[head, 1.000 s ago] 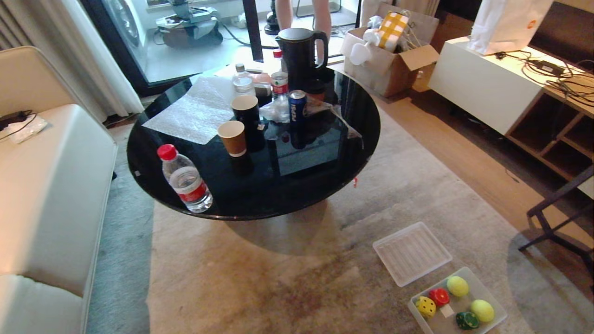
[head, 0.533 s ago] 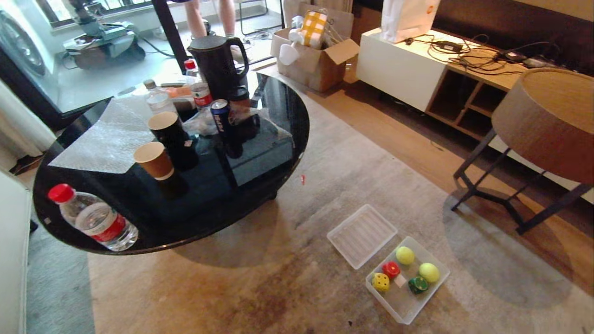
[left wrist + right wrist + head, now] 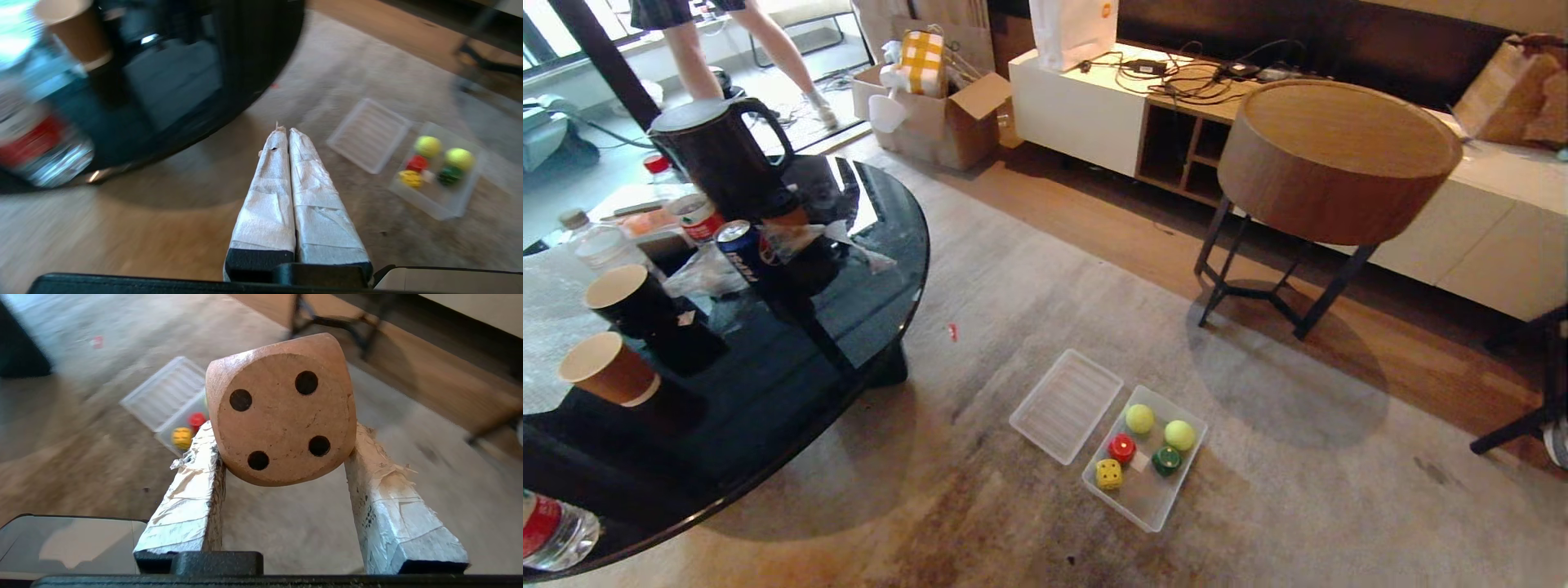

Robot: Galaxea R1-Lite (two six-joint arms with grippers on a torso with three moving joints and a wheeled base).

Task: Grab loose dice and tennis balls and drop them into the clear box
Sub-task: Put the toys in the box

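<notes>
On the rug stands the clear box, also seen in the left wrist view as the clear box. Inside it lie two tennis balls, a red die, a yellow die and a green die. My right gripper is shut on a pale beige die with black pips, held above the rug. My left gripper is shut and holds nothing. Neither arm shows in the head view.
The flat ribbed clear lid lies beside the box. A round black glass table with a kettle, paper cups, a can and bottles stands to the left. A round wooden side table stands to the right. A person's legs show at far left.
The whole head view has swung to the right: the glass table slid left, and the box and lid moved from the lower right towards the middle. The wooden side table came fully into view.
</notes>
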